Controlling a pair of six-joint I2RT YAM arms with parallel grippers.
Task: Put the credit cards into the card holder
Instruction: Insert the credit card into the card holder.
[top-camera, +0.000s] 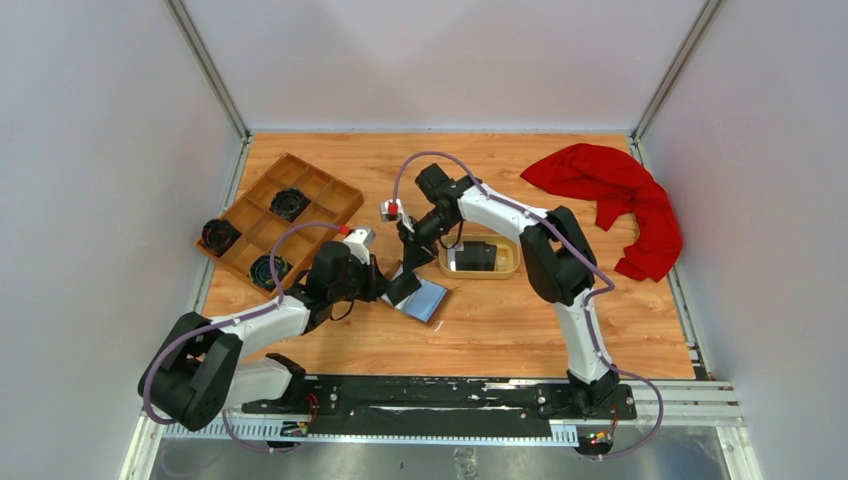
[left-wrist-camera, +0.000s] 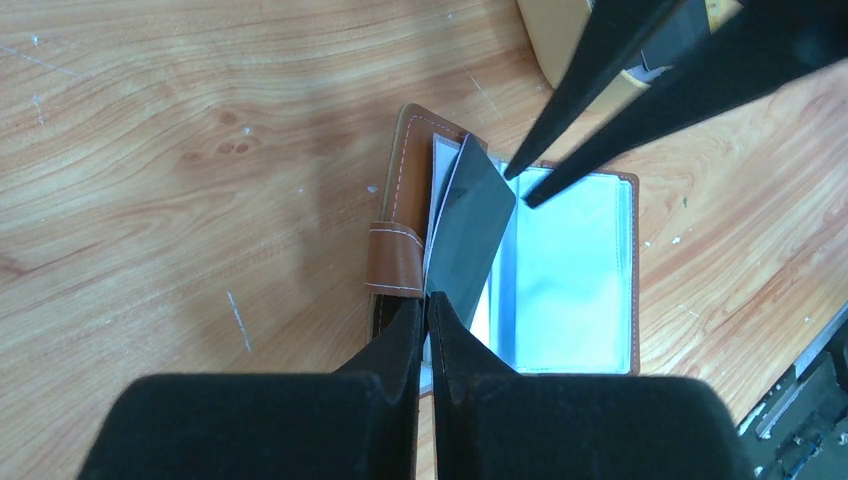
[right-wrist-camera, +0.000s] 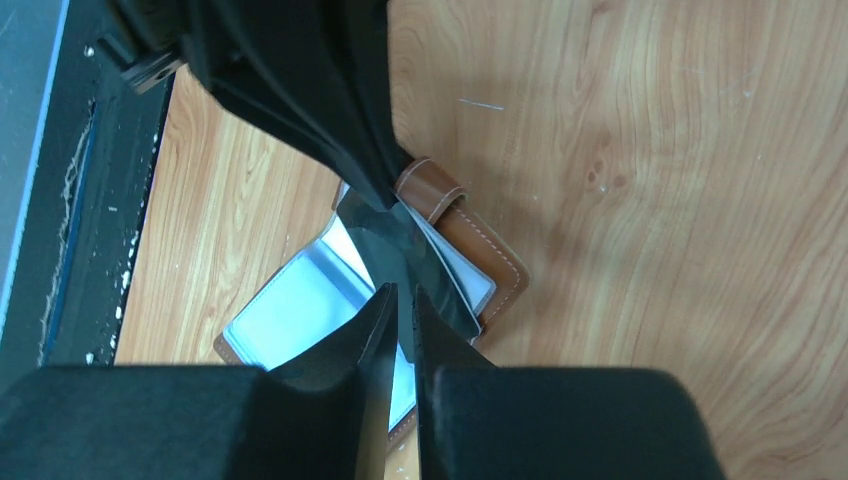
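Wooden table (top-camera: 500, 330), overhead-only red cloth (top-camera: 610, 190), wrist-view black card (left-wrist-camera: 470, 225)

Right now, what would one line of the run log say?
left fingers: shut on black card's edge | right fingers: nearly shut at black card | card: tilted over open wallet pockets, not seated

Wooden table (top-camera: 500, 170) — card holder (top-camera: 427, 299), dish (top-camera: 480, 274), compartment tray (top-camera: 322, 186), red cloth (top-camera: 610, 190)

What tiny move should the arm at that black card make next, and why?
Probably the right fingers should push the thin black credit card deeper into the open brown leather card holder. The card stands tilted, mostly sticking out of the pocket, while the shut left fingers hold the card's edge.
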